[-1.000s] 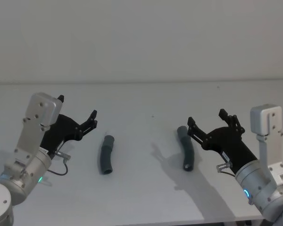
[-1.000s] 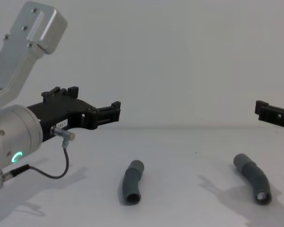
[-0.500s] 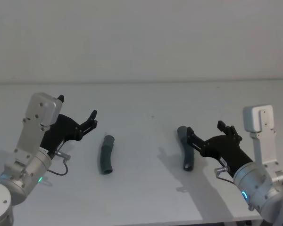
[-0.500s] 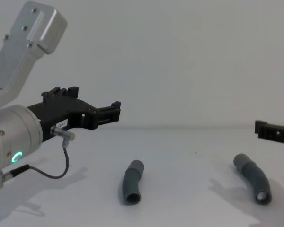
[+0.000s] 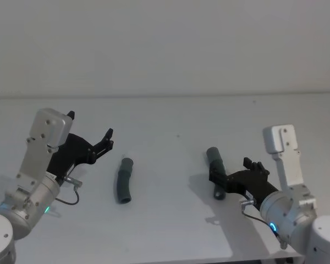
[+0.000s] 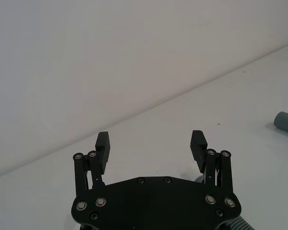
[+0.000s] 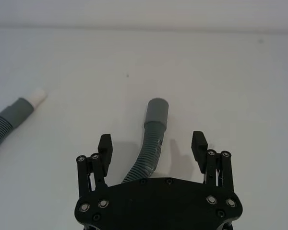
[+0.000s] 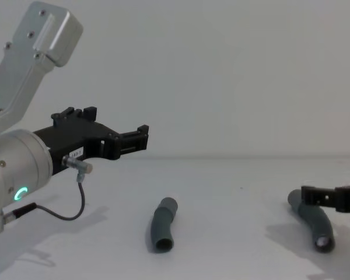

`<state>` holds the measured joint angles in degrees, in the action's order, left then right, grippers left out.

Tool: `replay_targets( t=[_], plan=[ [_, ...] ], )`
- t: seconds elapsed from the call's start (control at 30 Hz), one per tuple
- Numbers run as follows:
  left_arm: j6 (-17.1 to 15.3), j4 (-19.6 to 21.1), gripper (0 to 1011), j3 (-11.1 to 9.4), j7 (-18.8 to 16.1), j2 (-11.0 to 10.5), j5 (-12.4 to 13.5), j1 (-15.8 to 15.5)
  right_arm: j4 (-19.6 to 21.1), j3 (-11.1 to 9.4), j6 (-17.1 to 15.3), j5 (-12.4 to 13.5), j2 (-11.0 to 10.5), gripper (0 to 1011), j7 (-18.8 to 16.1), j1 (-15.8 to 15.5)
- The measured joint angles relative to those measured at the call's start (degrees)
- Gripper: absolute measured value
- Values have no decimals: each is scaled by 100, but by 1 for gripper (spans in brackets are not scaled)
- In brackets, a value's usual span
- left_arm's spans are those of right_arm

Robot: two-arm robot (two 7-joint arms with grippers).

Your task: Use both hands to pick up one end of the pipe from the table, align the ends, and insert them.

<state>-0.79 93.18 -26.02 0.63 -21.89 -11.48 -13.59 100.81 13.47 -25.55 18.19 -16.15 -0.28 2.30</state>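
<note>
Black fingers of my left gripper (image 5: pixel 91 125) stand wide apart, hovering above the white tabletop (image 5: pixel 165 118) just left of the left pipe piece (image 5: pixel 122 180). That piece lies near-to-far, slightly bent. Its white tip (image 7: pixel 37 96) is plain in the right wrist view — from the head view I can barely make it out. The right pipe piece (image 5: pixel 214 158) lies likewise, dark mouth (image 8: pixel 322 241) towards the chest camera. My right gripper (image 5: pixel 231 170) straddles it, fingers apart, hiding its middle; the chest view's edge cuts that gripper off.
</note>
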Motion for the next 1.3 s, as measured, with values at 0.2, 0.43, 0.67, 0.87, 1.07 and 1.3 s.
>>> replay_targets(
  t=[0.2,0.43,0.67,0.87,1.07,1.3],
  plan=[
    [0,0,1001,0,0,0,0,0,-152,58,-270,-18,45,1002,3,140],
    [0,0,1001,0,0,0,0,0,-282,122,-446,-101,43,1002,0,270],
    [0,0,1001,0,0,0,0,0,-411,161,-537,-200,12,1002,-37,379],
    [0,0,1001,0,0,0,0,0,-502,186,-520,-261,-7,1002,-86,447],
    [0,0,1002,0,0,0,0,0,-638,220,-484,-326,-1,1002,-138,546],
    [0,0,1001,0,0,0,0,-1,-803,257,-498,-382,56,1002,-177,683]
  ],
)
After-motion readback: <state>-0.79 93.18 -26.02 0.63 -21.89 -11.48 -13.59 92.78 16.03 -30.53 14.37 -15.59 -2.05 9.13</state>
